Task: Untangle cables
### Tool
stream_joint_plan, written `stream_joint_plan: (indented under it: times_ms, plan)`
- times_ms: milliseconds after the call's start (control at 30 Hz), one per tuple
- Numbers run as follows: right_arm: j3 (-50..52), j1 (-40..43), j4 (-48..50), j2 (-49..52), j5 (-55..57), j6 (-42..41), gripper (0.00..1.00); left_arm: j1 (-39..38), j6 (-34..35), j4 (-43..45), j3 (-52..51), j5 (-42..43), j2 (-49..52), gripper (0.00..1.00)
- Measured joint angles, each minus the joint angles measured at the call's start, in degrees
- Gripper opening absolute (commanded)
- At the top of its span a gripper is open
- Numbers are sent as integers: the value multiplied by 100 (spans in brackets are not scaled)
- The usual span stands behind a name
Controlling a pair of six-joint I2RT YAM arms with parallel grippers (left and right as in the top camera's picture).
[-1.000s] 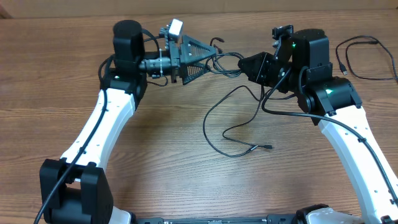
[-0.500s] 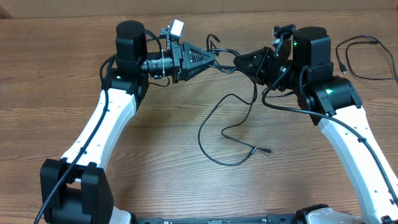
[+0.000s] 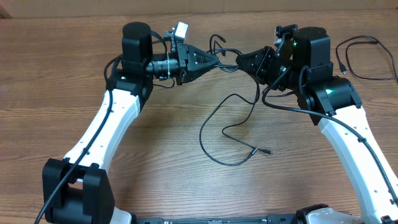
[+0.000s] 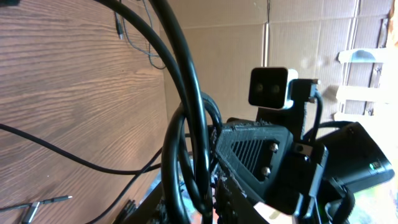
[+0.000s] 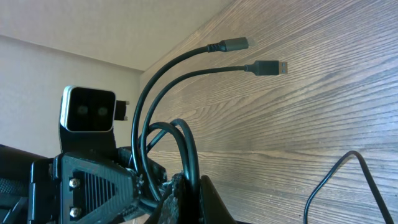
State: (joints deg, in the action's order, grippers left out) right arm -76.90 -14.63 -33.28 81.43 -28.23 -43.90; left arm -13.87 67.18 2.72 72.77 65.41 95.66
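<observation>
Clamped, with left gripper (image 3: 214, 60) narrowed and right gripper (image 3: 240, 60) shut, on the bundle of cables (image 3: 227, 59) bridging their facing, nearby tips, loose loops hanging below both onto the table (image 3: 62, 93), a separate cable (image 3: 359, 41) lying beyond the right gripper.

Robot lab bench: wood-grain table (image 3: 168, 180) walled by cardboard sheets (image 4: 217, 56).

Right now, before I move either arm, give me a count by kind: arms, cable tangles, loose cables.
Arms: 2, left arm and right arm
Cable tangle, gripped between them: 1; the cords inside are too knotted to count
Loose cable, lying apart at far right: 1
Total: 4
</observation>
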Motion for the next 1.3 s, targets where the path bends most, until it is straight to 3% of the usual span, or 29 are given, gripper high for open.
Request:
stream_joint_plan:
  times_ms: [200, 233, 633, 1300]
  plan:
    - [0, -4, -50, 0, 9, 2, 4, -42, 85, 2, 0, -103, 0, 10]
    - [0, -2, -59, 0, 13, 0, 4, -42, 122, 2, 0, -109, 0, 5]
    - [0, -52, -306, 0, 372, 111, 4, -76, 393, -26, 0, -164, 0, 4]
    - [-2, -245, -267, 0, 1650, 2870, 4, -142, 730, -24, 0, 42, 15, 4]
